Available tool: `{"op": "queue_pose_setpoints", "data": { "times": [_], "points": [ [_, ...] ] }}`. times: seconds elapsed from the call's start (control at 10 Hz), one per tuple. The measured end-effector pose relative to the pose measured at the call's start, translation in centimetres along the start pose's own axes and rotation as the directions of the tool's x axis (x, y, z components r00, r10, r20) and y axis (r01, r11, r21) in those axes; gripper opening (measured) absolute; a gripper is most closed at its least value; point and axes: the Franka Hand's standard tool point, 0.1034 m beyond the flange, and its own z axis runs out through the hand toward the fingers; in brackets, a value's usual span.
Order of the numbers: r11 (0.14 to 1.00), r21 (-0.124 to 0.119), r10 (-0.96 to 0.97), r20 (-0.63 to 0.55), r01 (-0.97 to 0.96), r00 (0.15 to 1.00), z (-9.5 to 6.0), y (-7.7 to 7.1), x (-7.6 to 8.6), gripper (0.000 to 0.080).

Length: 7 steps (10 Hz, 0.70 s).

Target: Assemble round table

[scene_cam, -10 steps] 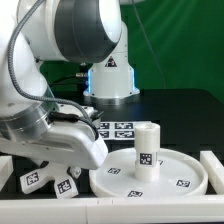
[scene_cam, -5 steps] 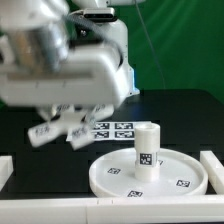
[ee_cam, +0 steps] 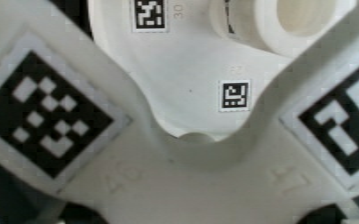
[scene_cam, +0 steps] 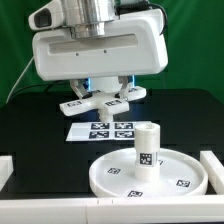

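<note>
My gripper (scene_cam: 100, 91) is shut on the white cross-shaped base (scene_cam: 100, 101) and holds it in the air above the marker board (scene_cam: 108, 129). The base's arms carry square tags. The large round disc (scene_cam: 108, 180) lies flat on the black table at the front. The short cylindrical leg (scene_cam: 146, 150) stands upright at its middle. In the wrist view the base (ee_cam: 43, 105) fills most of the picture. The disc (ee_cam: 176, 60) and the leg's round top (ee_cam: 309, 20) show between its arms. My fingertips show at the picture's bottom edge.
White rails stand at the exterior view's left edge (scene_cam: 5, 170) and right edge (scene_cam: 212, 165), and one runs along the front (scene_cam: 110, 212). A green curtain hangs behind the arm's pedestal.
The arm has swung up from low at the exterior view's left to the middle. It carried the cross-shaped base off the table to above the marker board.
</note>
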Motion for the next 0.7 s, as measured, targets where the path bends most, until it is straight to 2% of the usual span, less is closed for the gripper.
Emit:
{"op": "queue_pose_setpoints", "data": {
  "times": [0.1,0.2,0.3,0.4,0.6,0.7],
  "points": [
    [0.996,-0.068,-0.055,0.015,0.056,0.998,0.5,-0.7,-1.0,0.045],
    [0.988,-0.1,-0.118,0.041,0.122,0.992,0.3,-1.9,-2.0,0.045],
    [0.977,-0.116,-0.176,0.043,0.18,0.983,-0.1,-3.3,-2.8,0.045],
    [0.968,-0.12,-0.218,0.024,0.219,0.976,0.0,-4.4,-3.8,0.045],
    [0.971,-0.119,-0.205,0.031,0.207,0.978,0.3,-3.8,-3.7,0.045],
    [0.972,-0.118,-0.203,0.026,0.205,0.979,0.4,-4.2,-3.9,0.045]
  ]
}}
